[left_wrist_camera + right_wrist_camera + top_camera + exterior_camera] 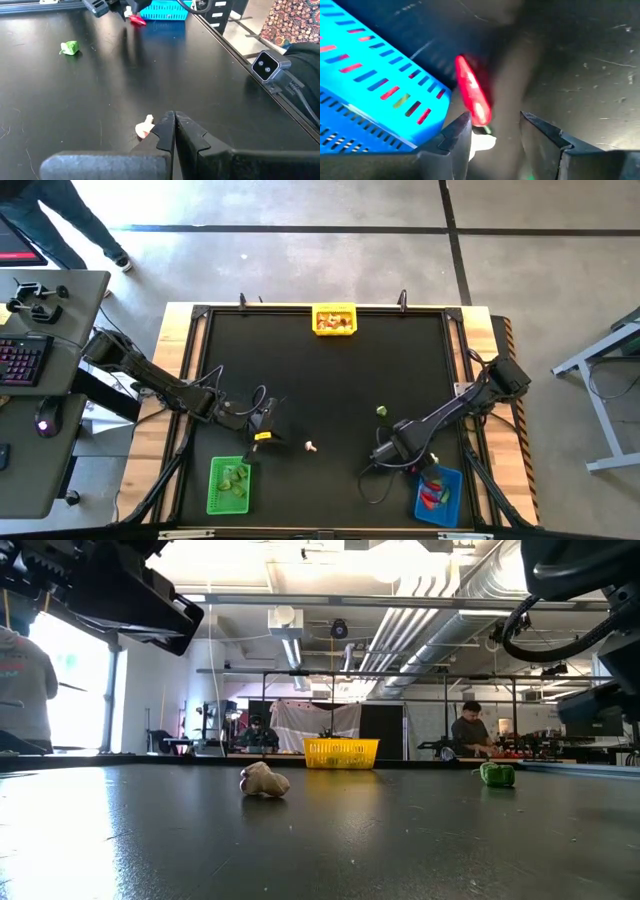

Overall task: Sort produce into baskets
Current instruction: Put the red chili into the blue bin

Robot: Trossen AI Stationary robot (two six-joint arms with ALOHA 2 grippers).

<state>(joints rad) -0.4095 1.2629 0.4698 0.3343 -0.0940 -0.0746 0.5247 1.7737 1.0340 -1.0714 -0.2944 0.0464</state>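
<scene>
While the left gripper (262, 436) waits low and left of middle in the high view, its fingers pressed together on nothing, a small tan piece (310, 446) lies just to its right. A little green piece (381, 412) sits further right. The right gripper (492, 132) is at the lower right, by the blue basket (446, 502). Its fingers are spread, and a red chili pepper (472, 97) lies on the table beside the basket wall. I cannot tell if they are touching it.

The pepper looks light, smooth and a bit slippery. It is long and thin, so the middle is the best place to pinch it.

There are three baskets: the green basket (214, 488) at the lower left, the yellow basket (334, 332) at the top middle, and the blue one. Four loose pieces lie on the table (330, 380).
</scene>
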